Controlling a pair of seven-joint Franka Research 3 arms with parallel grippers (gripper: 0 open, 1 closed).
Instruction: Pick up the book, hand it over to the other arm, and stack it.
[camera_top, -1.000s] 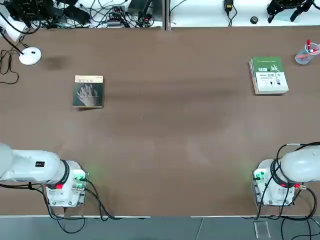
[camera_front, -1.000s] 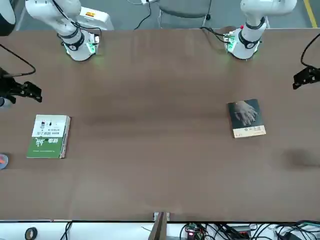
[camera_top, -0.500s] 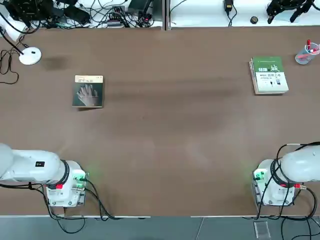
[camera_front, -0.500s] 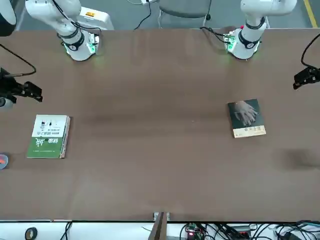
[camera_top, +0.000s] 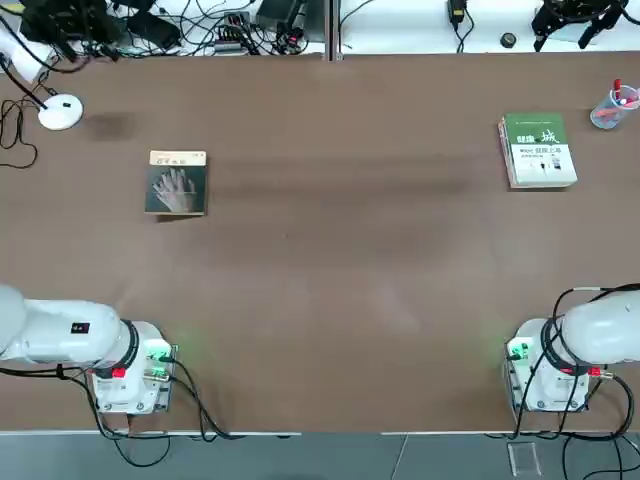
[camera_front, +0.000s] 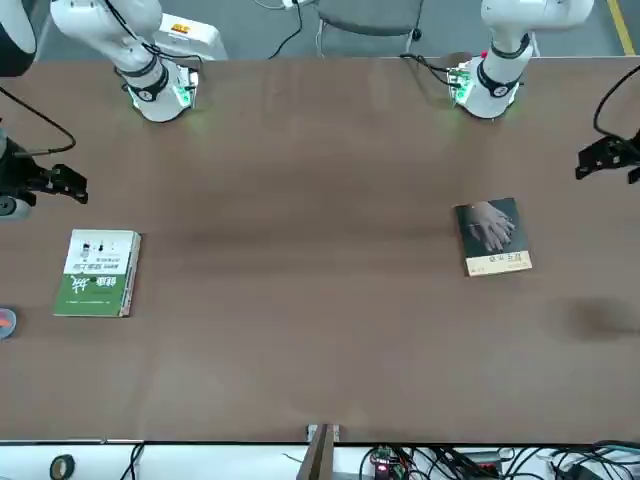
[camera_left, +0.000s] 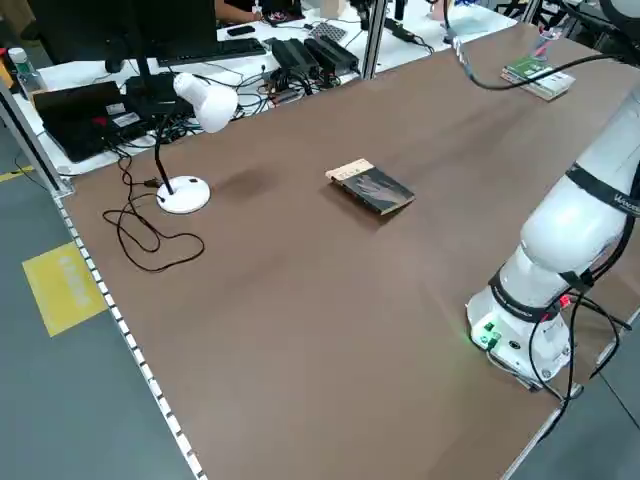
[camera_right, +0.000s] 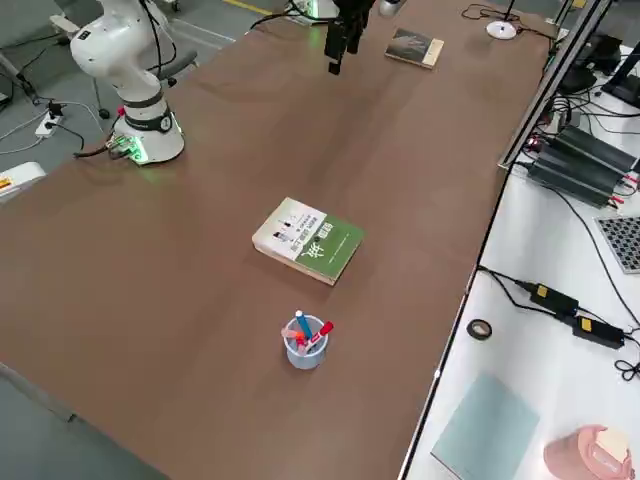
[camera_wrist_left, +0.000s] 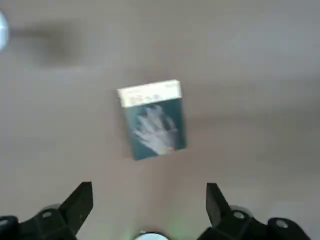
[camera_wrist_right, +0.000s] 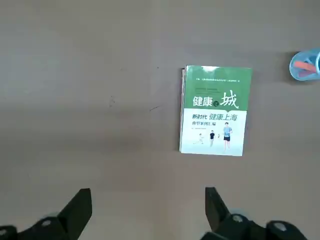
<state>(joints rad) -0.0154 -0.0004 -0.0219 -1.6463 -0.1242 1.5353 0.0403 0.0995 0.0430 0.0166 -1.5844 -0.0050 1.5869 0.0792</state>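
Lying flat on the table's (camera_top: 330, 290) left half, the book (camera_top: 177, 183) goes untouched; the left gripper (camera_wrist_left: 149, 200) hangs released high above it. At right, the released right gripper (camera_wrist_right: 148, 202) overlooks the green-and-white book (camera_wrist_right: 214, 110); that wrist view shows its characters.

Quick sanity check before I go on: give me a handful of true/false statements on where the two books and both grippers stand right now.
1. The book with the hand picture lies flat on the table, on the left arm's side. True.
2. The left gripper is shut on the book. False: its fingers are open, high above the book, touching nothing.
3. The green-and-white book lies on the right arm's side, beside a cup of pens. True.
4. The two books are already stacked. False: they lie far apart, at opposite ends of the table.
5. The right gripper hangs open above the green-and-white book. True.
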